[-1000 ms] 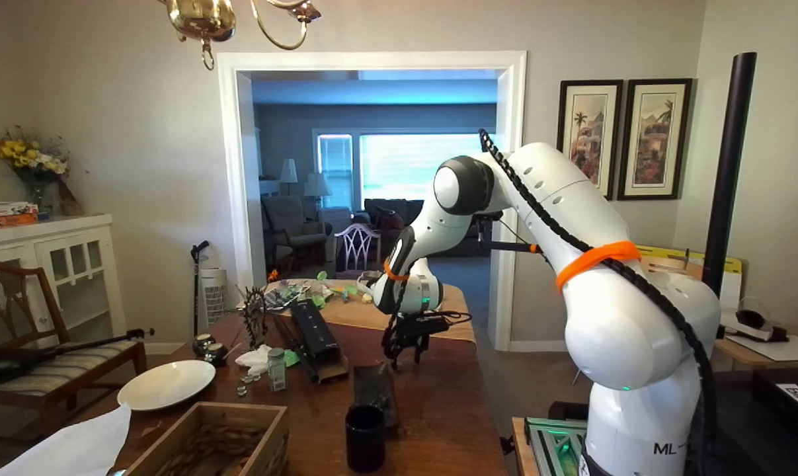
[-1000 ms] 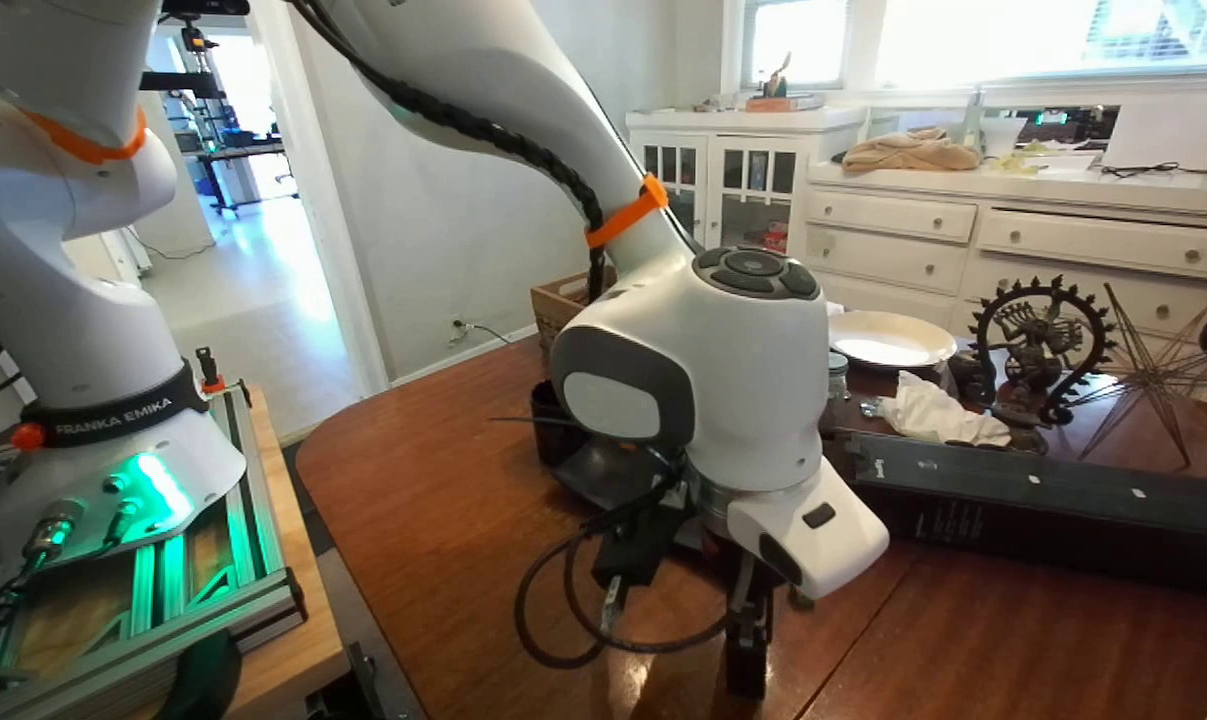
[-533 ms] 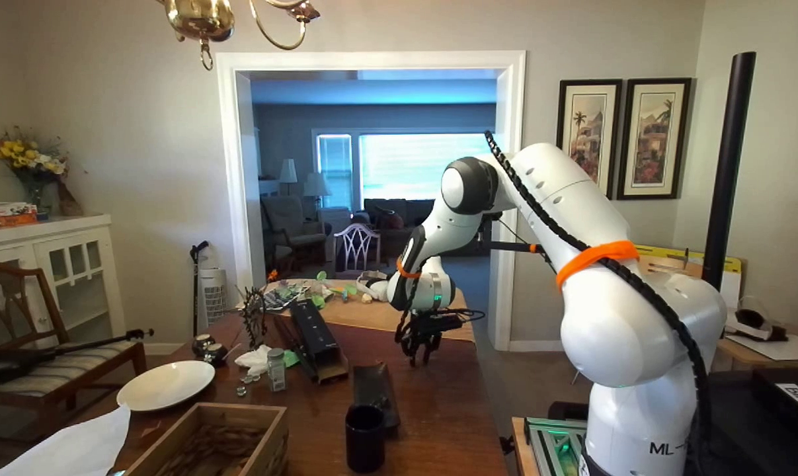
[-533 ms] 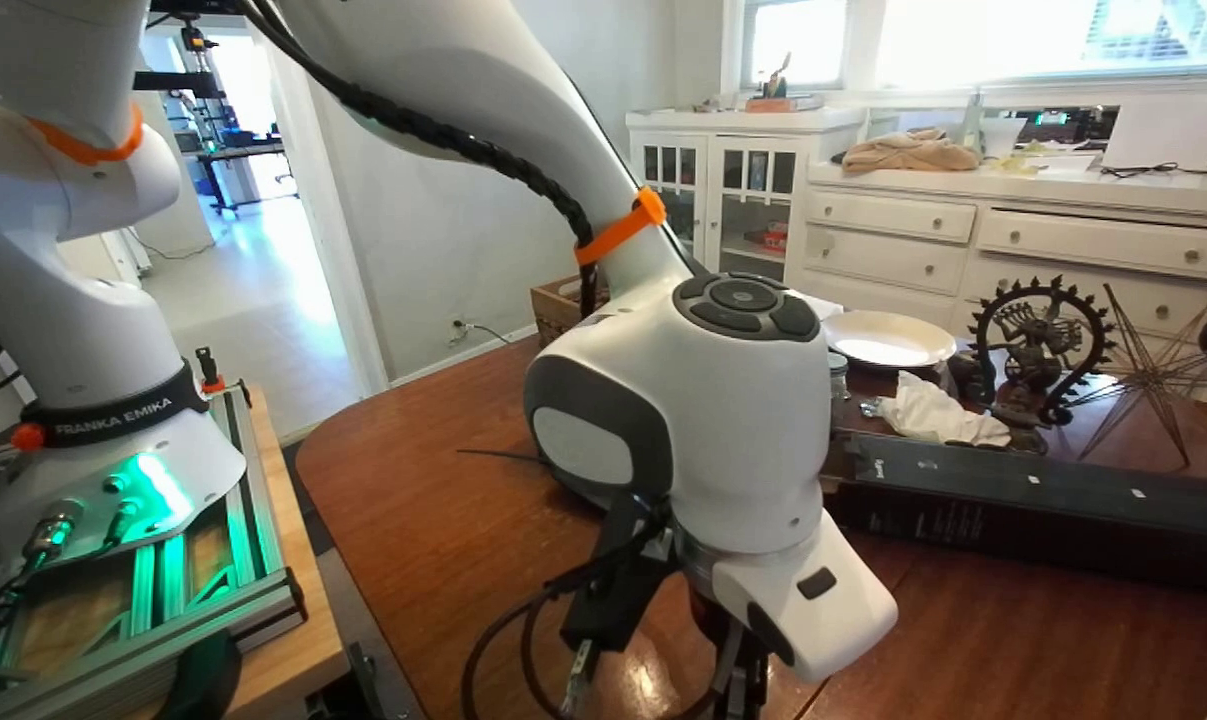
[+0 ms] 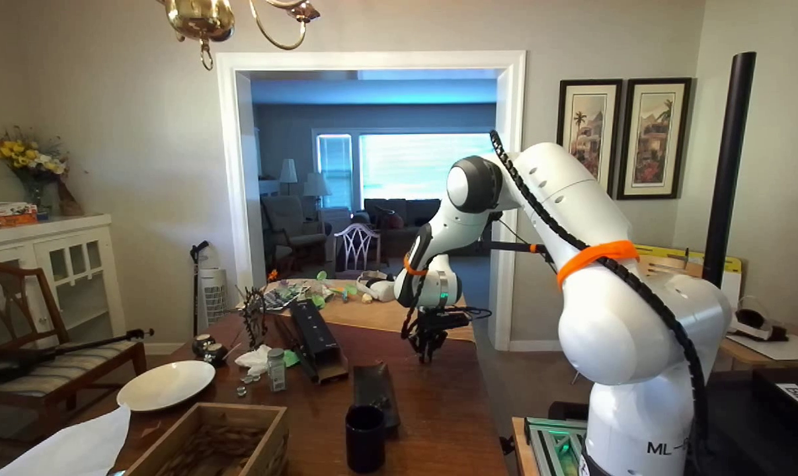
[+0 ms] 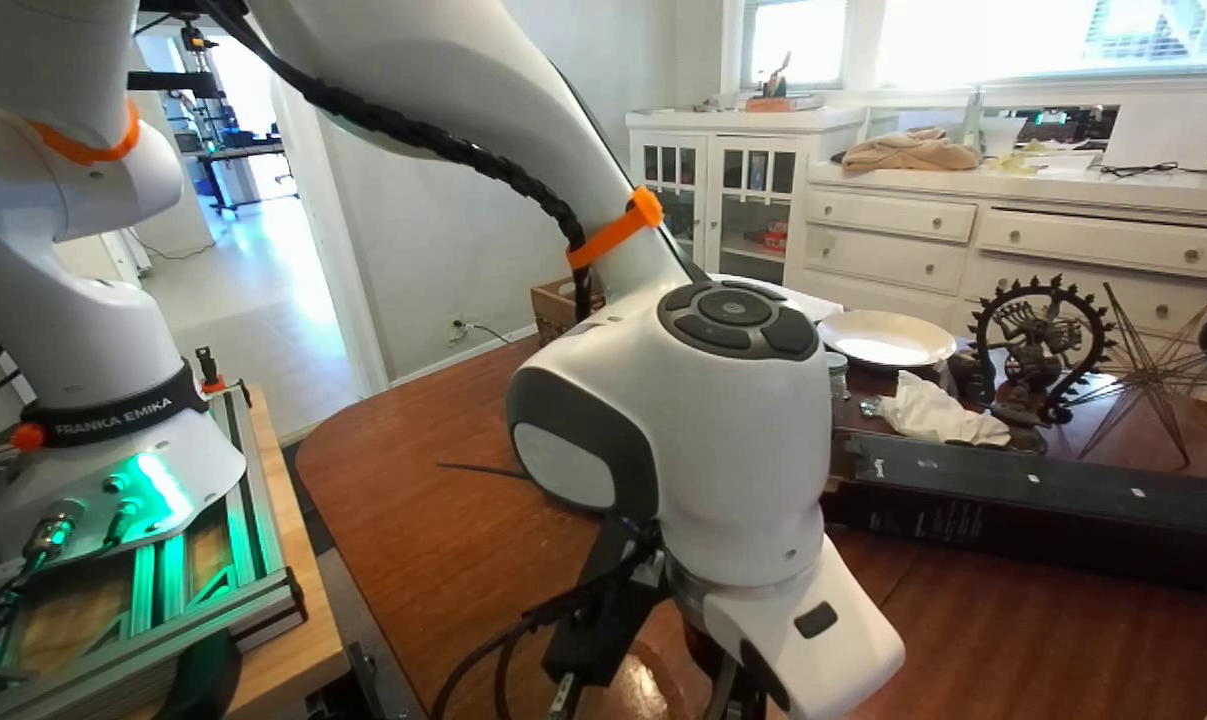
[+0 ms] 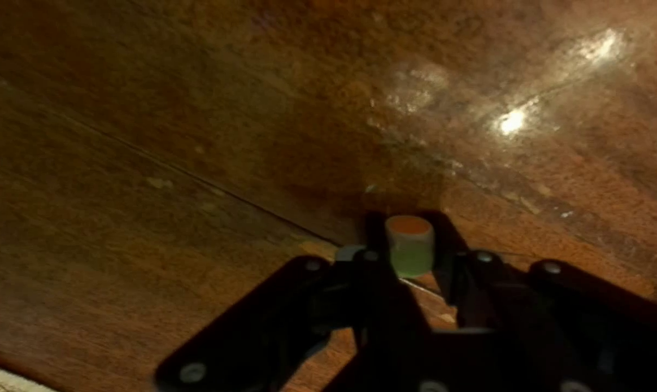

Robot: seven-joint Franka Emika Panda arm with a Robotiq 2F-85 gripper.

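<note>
Black two-fingered hand (image 5: 426, 357) has shifted and narrowed. We see it pinching a small orange-topped, white-and-green cylinder (image 7: 410, 247) near brown wooden surface (image 7: 165, 283).

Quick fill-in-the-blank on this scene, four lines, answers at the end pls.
The tool grips a small cylinder whose top face is coloured ____.
The black cup stands on the wooden ____.
The round plate is coloured ____.
Two framed pictures hang on the ____.

Missing words: orange; table; white; wall.
</note>
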